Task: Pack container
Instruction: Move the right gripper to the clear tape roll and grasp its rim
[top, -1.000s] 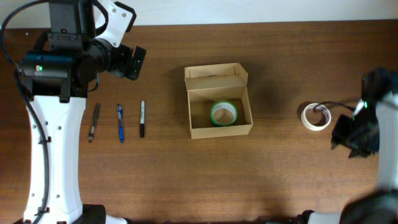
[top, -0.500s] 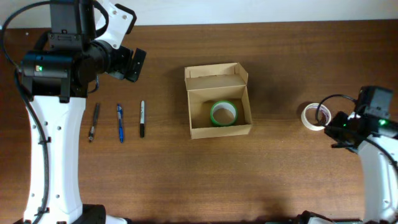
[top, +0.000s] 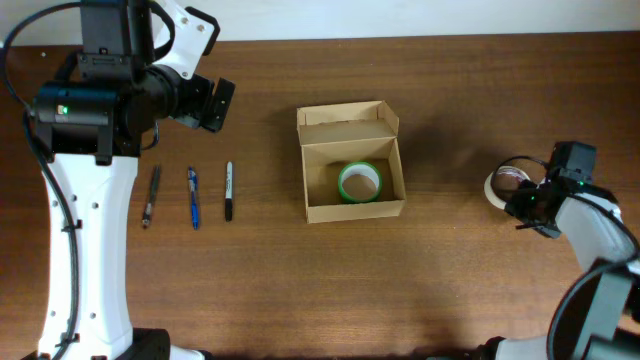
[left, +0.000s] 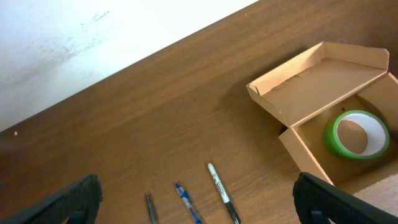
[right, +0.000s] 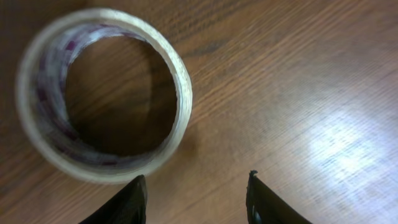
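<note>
in the right wrist view you only get the two dark tips of the right gripper (right: 196, 199) at the bottom edge. from overhead its body covers the right side of the whitish tape roll (top: 500, 186), so you cannot tell whether a finger touches the roll. the left wrist view crops the container at its right and bottom edges, and shows the left gripper (top: 215, 103) only as two dark corners.

the container (top: 345, 132) sits mid-table, between the two arms. it is a plain tan cardboard box with its flap lid folded back toward the far edge. a green tape roll (top: 359, 182) lies flat inside, near the front wall.

the right fingers stand partly apart with bare wood between them and hold nothing; the whitish roll lies just ahead of the tips. the left fingers are spread wide and empty, up over the far left of the table. below them a dark pen (top: 151, 196), a blue pen (top: 193, 197) and a black marker (top: 228, 190) lie side by side.

compared with a second ago, your right arm has swung in from the table's right edge to the whitish roll. the left arm, container and pens have not moved.
</note>
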